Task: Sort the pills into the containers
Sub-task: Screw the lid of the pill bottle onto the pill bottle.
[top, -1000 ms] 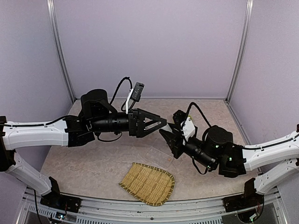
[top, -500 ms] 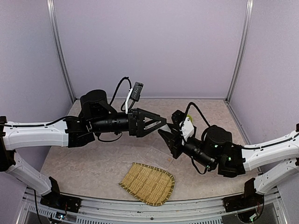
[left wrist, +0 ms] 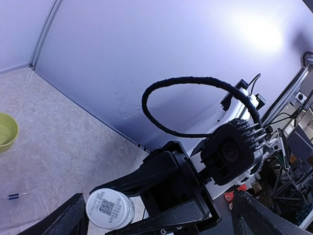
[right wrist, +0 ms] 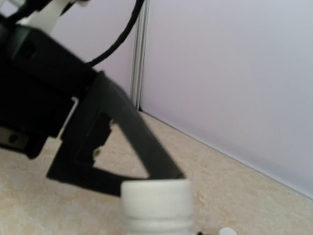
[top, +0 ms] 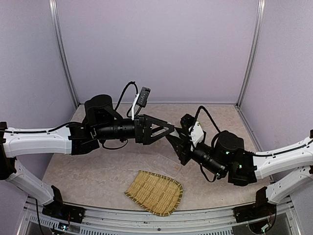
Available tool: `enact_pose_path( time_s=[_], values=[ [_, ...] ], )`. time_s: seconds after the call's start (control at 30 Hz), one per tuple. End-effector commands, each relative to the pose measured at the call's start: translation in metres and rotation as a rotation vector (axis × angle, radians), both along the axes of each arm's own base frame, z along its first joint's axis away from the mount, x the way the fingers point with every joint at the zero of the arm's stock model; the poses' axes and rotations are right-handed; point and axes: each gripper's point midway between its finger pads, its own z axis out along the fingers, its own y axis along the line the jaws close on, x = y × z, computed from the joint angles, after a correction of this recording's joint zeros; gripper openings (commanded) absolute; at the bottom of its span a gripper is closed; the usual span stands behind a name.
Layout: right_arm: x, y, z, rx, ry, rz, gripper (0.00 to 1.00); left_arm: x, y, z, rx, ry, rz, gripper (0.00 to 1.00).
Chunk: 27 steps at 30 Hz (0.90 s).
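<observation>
Midair, clamping a white bottle in the right claw, with its black fingers drawn in close around the bottle's body. Turning the bottle's round end, printed with a square code, toward the left wrist camera. Holding the left claw spread fully wide and gripping nothing, with its tips just beside the right claw. Meeting nose to nose above the middle of the desk, with one arm reaching in from each side. Framing the bottle, in the left wrist view, between the left claw's own two fingers at the bottom corners, the left one right up against its edge and the right one well apart from it. Catching, from the right wrist, the bottle's white top low in a blurred frame, with one black finger of the left claw slanting across behind it. Hovering over the containers, a flat clear box barely standing out from the speckled surface, lying on the desk below the two claws and just beyond the far edge of a woven bamboo tray. Blurring any touch or gap between box and tray beyond telling. Taking in, at the left edge of the left wrist view, a lime-green bowl sitting on the desk, well apart from the bottle.
</observation>
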Motion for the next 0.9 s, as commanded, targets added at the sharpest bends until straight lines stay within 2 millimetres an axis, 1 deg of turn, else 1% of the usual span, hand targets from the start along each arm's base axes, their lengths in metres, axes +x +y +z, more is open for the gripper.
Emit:
enact_pose_path(
  time_s=[0.0, 0.23, 0.4, 0.53, 0.67, 0.87],
  values=[
    [0.0, 0.009, 0.005, 0.006, -0.002, 0.005, 0.24, -0.007, 0.001, 0.005, -0.024, -0.015, -0.021, 0.99],
    [-0.006, 0.024, -0.002, -0.01, 0.015, 0.065, 0.24, -0.011, 0.0, 0.007, -0.037, -0.015, -0.042, 0.99],
    [-0.009, 0.035, -0.011, -0.016, 0.038, 0.104, 0.24, -0.013, 0.002, 0.013, -0.06, -0.025, -0.047, 0.99],
    [-0.012, 0.04, -0.01, -0.008, 0.04, 0.129, 0.24, -0.014, 0.003, 0.013, -0.061, -0.025, -0.049, 0.99],
    [-0.013, 0.032, 0.001, 0.025, 0.027, 0.125, 0.24, -0.011, 0.005, 0.012, -0.055, -0.027, -0.03, 0.99],
    [-0.008, 0.005, 0.016, 0.052, 0.003, 0.058, 0.24, -0.006, 0.011, 0.012, -0.055, -0.028, 0.002, 0.99]
  ],
)
